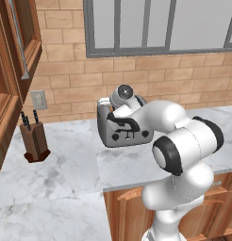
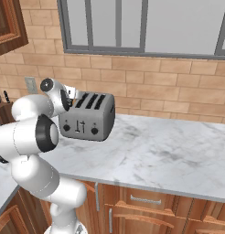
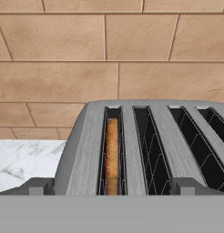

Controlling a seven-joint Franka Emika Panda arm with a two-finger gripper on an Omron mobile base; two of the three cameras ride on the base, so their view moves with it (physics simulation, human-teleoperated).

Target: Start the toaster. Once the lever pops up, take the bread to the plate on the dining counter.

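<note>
The grey four-slot toaster [image 2: 87, 121] stands on the marble counter against the brick wall, its knobs and black sliders [image 2: 80, 125] facing the room. In the left base view my arm hides part of the toaster [image 1: 136, 137]. From the hand view I look down on the toaster [image 3: 86, 150] top, and the bread [image 3: 112, 154] sits low in the leftmost slot. My gripper [image 3: 112, 187] hovers just above the toaster's left end, open, with nothing between its fingertips [image 3: 41, 186]. The plate and the dining counter are out of view.
A wooden knife block [image 1: 35, 140] stands on the counter [image 1: 66, 174] to the toaster's left, below a wall outlet [image 1: 38, 100]. Brown wood cabinets [image 1: 9, 70] rise at the far left. Marble counter [image 2: 174, 151] stretches to the toaster's right under a window.
</note>
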